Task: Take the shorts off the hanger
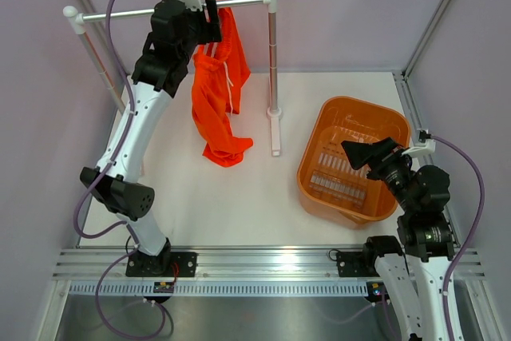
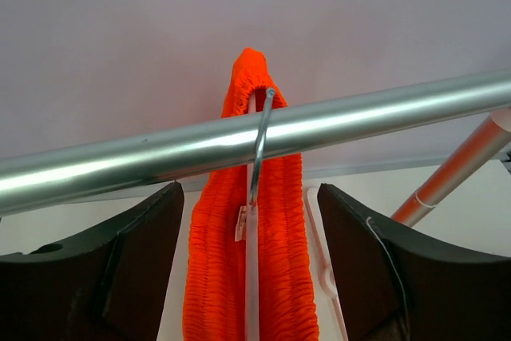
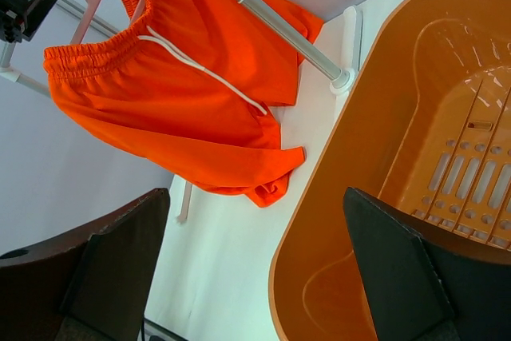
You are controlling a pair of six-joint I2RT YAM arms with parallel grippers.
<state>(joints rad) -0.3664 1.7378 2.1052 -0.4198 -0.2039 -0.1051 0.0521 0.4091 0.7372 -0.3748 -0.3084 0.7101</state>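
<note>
The white bench (image 1: 239, 205) had open room in front of the silver-and-white clothes rail (image 1: 160, 12). The purple back wall stood near behind the rail, and side walls closed in both flanks. The rail's right post stood between the hanging garment and the rigid orange plastic basket (image 1: 307, 169), so I judged that a sideways carry toward that side would have to pass in front of the post.

The bright orange-red soft fabric shorts (image 1: 217, 93) hung from the rail on their hanger. The lower hem lay bunched on the bench, and the white drawstring dangled down the front. Nothing of the task looked done: the shorts were still threaded on the thin pale-pink clothes hanger (image 2: 252, 309), and its small silver metal hook (image 2: 259, 141) was caught over the bar. Freeing the waistband and drawing the fabric off was all left to do.

The left tool (image 2: 249, 189) was up at the bar with its fingers apart, one on each side of the gathered waistband and neither touching it. The bar crossed just above them, leaving little room to rise. The right tool (image 3: 255, 197) hung over the basket, fingers wide apart and holding nothing, well away from the shorts.
</note>
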